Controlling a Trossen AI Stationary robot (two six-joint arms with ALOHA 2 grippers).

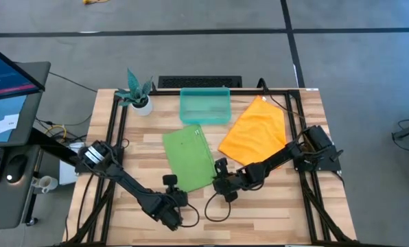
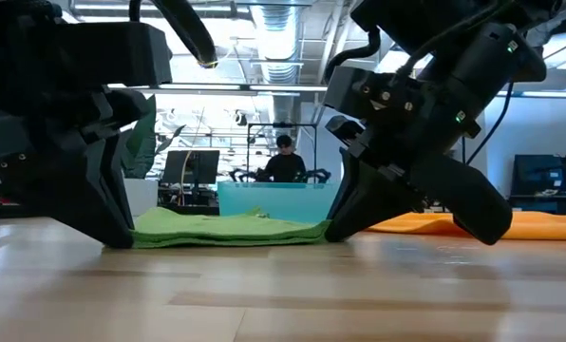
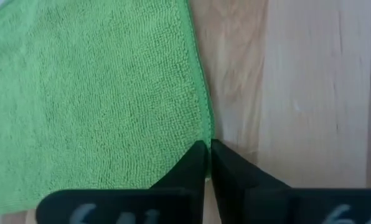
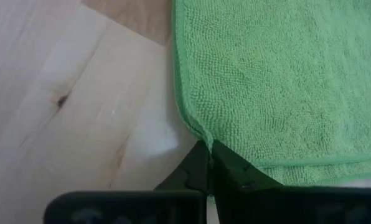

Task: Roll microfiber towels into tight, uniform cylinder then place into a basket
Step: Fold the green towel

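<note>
Just in front of the basket (image 1: 205,106) lies our green towel (image 1: 189,160), its two near corners pinched, one in the closed left gripper (image 3: 208,149), one in the closed right gripper (image 4: 209,149). We judge it soft, light and floppy, so corner holds suit rolling; the orange towel (image 1: 256,132) lies beside the basket.

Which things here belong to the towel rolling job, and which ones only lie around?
Job:
- green towel, near corners pinched by left end effector and right end effector
- orange towel
- basket

Lying around:
- potted plant
- monitor
- keyboard
</note>
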